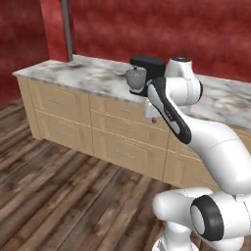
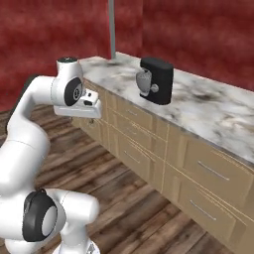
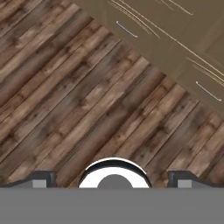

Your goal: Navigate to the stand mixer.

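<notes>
mixer [image 2: 157, 80] sitting on counter [image 2: 208, 106], near its front edge, ahead of your base | gripper [image 3: 112, 181] hanging over floor [image 3: 65, 100], jaws spread, holding nothing | risk: you are driving closer, folded arm could clip drawers [image 2: 149, 144]

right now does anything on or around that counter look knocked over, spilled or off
Nothing stands out. The stand mixer sits upright on the marble counter, the drawers below are shut, and the wood floor shows no spill.
</notes>
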Robot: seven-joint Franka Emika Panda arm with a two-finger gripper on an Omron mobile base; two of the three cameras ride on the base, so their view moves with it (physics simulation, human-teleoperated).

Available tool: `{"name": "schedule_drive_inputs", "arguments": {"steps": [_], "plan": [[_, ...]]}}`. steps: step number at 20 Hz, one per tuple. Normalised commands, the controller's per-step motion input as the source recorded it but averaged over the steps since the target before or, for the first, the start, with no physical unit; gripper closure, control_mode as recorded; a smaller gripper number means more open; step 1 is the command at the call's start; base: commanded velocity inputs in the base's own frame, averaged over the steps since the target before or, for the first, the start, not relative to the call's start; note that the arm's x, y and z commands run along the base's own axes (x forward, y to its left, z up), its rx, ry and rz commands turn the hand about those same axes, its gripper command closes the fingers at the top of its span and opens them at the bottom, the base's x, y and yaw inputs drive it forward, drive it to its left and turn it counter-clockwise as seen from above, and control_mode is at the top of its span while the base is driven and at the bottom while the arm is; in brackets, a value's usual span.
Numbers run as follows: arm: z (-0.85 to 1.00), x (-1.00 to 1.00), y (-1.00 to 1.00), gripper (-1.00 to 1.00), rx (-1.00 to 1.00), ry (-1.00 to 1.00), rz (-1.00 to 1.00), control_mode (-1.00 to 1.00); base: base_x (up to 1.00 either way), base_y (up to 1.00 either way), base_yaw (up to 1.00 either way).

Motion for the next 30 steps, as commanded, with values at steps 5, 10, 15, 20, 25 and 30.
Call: {"name": "schedule_drive_inputs", "arguments": {"steps": [5,10,15,20,25,30], "plan": [[0.00,0.00,0.00,-1.00,0.00,0.00,0.00,1.00,1.00,0.60,-0.43],[0.00,0.00,0.00,-1.00,0.00,0.00,0.00,1.00,1.00,0.64,-0.45],[0.00,0.00,0.00,-1.00,0.00,0.00,0.00,1.00,0.99,0.54,-0.43],[0.00,0.00,0.00,-1.00,0.00,0.00,0.00,1.00,0.97,0.43,-0.41],[0.00,0.00,0.00,-1.00,0.00,0.00,0.00,1.00,0.75,0.29,-0.36],[0.00,0.00,0.00,-1.00,0.00,0.00,0.00,1.00,0.42,0.52,-0.41]]}}
